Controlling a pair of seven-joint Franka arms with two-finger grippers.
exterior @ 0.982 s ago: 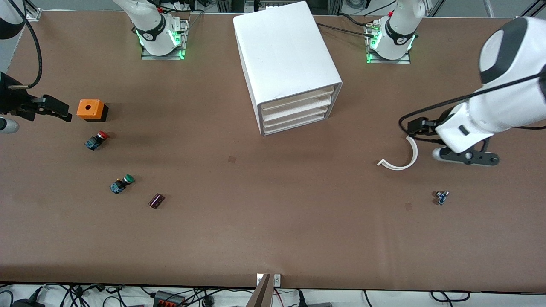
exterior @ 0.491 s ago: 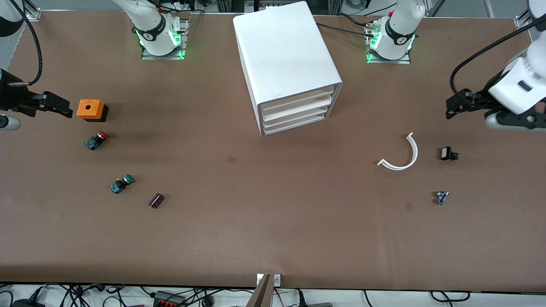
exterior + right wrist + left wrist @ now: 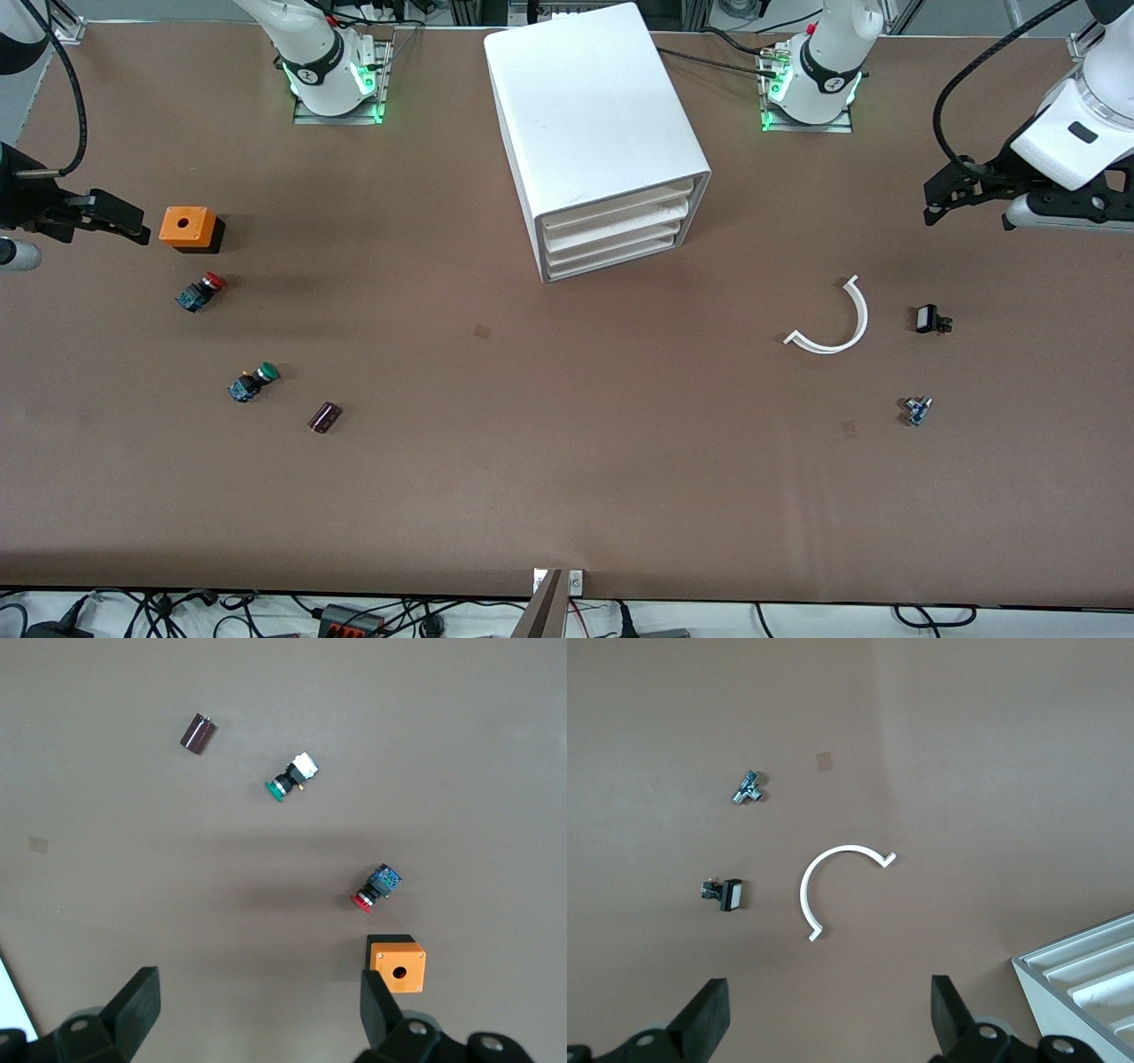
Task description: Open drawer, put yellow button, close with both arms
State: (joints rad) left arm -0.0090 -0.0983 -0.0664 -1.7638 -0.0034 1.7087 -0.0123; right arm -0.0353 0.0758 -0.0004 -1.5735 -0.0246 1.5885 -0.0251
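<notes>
On your worktop [image 3: 567, 461], all four cabinet drawers sit shut, the top drawer [image 3: 616, 200] included; no yellow button shows anywhere, presumably already stowed. Left gripper [image 3: 828, 1014] and right gripper [image 3: 257, 1010] hang at opposite ends, jaws released and empty, apparently parked clear.

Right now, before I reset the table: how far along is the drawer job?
Either finished or unstarted: the top drawer sits shut, and no yellow button shows anywhere. Nothing in hand: the left gripper hangs open over its table end, the right gripper open beside the orange box. If it's inside, nothing remains.
</notes>
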